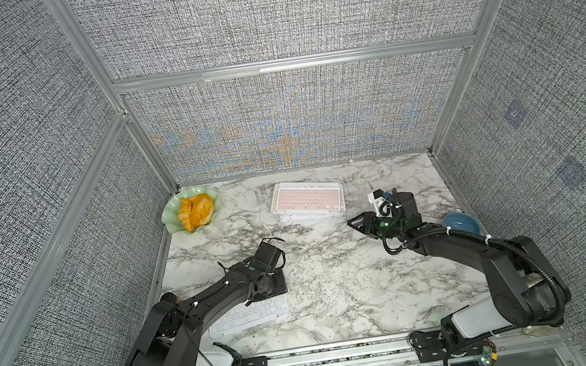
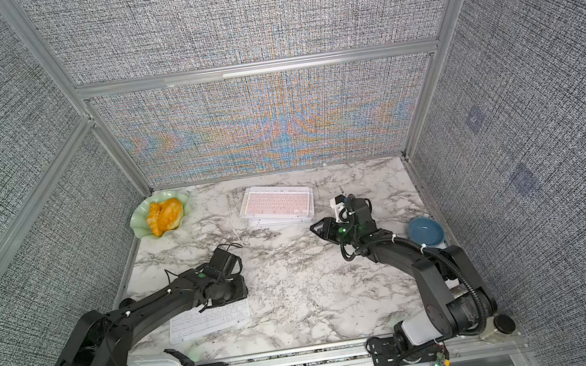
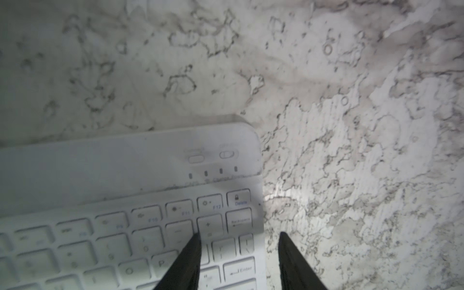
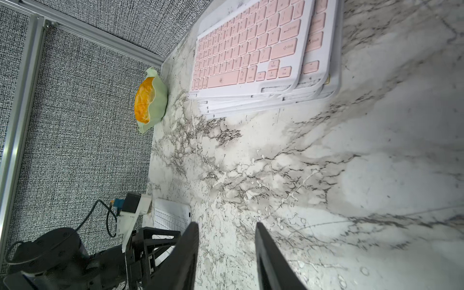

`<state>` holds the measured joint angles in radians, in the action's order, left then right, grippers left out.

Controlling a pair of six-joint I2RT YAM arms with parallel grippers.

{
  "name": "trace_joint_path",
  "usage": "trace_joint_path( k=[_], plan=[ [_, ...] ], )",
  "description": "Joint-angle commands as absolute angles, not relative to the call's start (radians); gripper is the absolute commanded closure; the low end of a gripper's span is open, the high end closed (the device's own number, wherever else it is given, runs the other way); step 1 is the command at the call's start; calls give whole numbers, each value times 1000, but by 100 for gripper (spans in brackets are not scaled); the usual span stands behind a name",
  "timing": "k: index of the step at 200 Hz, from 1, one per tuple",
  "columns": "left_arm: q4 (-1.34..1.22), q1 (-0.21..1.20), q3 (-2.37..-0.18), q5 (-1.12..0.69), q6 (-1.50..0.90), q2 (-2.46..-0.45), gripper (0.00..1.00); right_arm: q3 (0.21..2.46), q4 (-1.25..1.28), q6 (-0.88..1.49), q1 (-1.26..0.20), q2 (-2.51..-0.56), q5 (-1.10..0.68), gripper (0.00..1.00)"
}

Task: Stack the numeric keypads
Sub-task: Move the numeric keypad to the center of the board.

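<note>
L end effector (image 3: pixel 239 234): open a bit, holding nothing. One fingertip (image 3: pixel 195 241) over keys of white keypad (image 3: pixel 125 238), other just past its short edge, over bare surface (image 3: pixel 351 150). R end effector (image 4: pixel 226 224): open, empty, above surface. Just ahead of it: stack of keypads (image 1: pixel 307 201), pink one (image 4: pixel 251 45) on top, edges not lined up. Far past L end effector, back corner: green dish (image 1: pixel 171 212) w/ orange bread (image 1: pixel 196 211) inside. Behind R end effector, by arm: blue bowl (image 2: pixel 424 229).

Smooth, faintly glossy grey-veined white marble-look tabletop (image 1: pixel 336 283); matt white plastic rectangular keypad with white keys (image 3: pixel 100 163); coarse woven grey cloth wall panels (image 1: pixel 279 11) framed in brushed aluminium bars (image 1: pixel 290 63).
</note>
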<state>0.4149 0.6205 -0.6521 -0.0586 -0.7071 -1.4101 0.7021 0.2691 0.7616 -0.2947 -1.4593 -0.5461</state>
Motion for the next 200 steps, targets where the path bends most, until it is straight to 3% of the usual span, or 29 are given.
trace_joint_path(
  k=[1, 200],
  plan=[
    [350, 627, -657, -103, -680, -1456, 49, 698, 241, 746, -296, -1445, -530, 60],
    [45, 851, -1106, -213, -716, -1965, 50, 625, -34, 664, -282, -1146, -360, 59]
  ],
)
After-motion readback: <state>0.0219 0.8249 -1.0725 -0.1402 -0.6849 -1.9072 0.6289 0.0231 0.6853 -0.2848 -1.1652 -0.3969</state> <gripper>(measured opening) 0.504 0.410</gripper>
